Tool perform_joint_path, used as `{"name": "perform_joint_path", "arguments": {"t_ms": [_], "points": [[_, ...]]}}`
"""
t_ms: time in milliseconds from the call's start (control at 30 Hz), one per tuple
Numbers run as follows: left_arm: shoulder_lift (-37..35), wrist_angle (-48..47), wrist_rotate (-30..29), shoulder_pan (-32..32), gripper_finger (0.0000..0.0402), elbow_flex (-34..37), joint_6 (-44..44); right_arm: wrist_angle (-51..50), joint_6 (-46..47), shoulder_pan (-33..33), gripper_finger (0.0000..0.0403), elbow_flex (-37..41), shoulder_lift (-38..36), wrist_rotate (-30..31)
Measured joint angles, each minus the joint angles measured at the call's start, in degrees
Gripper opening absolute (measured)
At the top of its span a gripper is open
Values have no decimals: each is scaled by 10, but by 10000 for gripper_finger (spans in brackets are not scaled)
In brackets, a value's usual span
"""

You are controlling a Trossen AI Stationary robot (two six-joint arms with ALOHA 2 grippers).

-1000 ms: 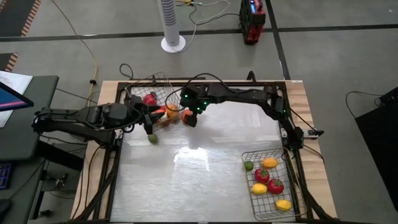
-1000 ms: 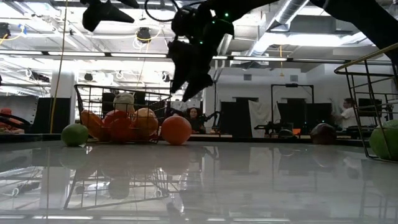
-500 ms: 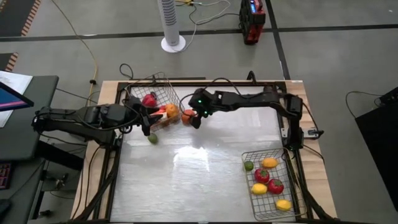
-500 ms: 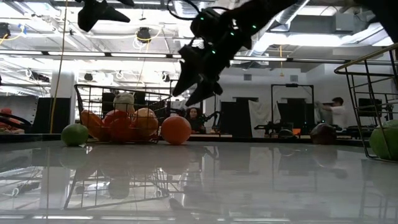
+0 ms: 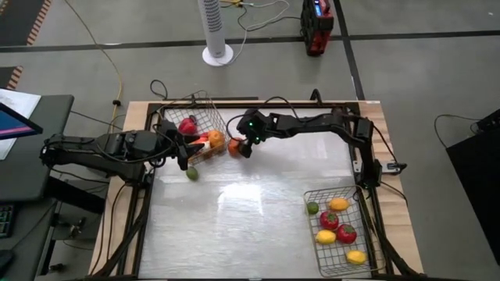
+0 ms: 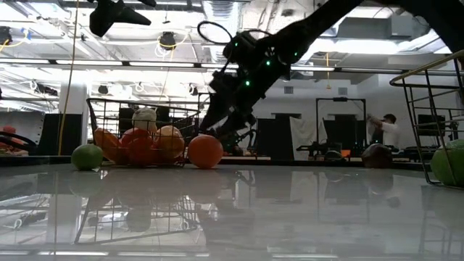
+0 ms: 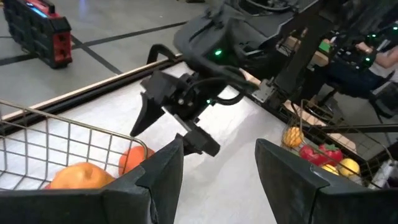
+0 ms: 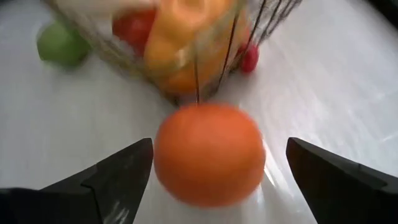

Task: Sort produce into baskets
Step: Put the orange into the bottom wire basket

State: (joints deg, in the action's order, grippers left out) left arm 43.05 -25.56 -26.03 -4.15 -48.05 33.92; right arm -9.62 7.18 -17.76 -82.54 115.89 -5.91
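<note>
An orange (image 5: 233, 145) (image 8: 208, 152) rests on the white table, just outside the far-left wire basket (image 5: 199, 117) (image 6: 145, 109), which holds several orange, red and white pieces. My right gripper (image 5: 241, 150) (image 8: 219, 146) is open and slants down toward the table's left. Its fingers stand on either side of the orange with a gap to it on both sides. My left gripper (image 5: 184, 154) (image 7: 217, 168) hangs open high above the basket's near side, with nothing between its fingers. A green lime (image 5: 191, 173) lies on the table near the basket.
A second wire basket (image 5: 332, 271) stands at the near right, holding a lime (image 5: 312, 208), lemons and red tomatoes. The table's wide middle is bare. A small red piece (image 8: 250, 57) lies by the far basket. People move in the room behind the table.
My right gripper has sunk from well above the table down to the orange beside the far-left basket, its arm stretching out lower over the table. The orange, the basket and my left gripper have kept still.
</note>
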Motion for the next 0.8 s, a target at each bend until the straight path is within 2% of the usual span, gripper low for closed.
{"name": "perform_joint_path", "arguments": {"t_ms": [433, 700, 800], "points": [[-4, -7, 17, 0, 187, 0, 3, -31, -12, 12, 396, -74, 87, -19], [-5, -7, 16, 0, 187, 0, 4, -78, -30, 10, 369, -104, 90, -21], [-5, -7, 15, 0, 187, 0, 4, -124, -32, 10, 359, -130, 90, -27]]}}
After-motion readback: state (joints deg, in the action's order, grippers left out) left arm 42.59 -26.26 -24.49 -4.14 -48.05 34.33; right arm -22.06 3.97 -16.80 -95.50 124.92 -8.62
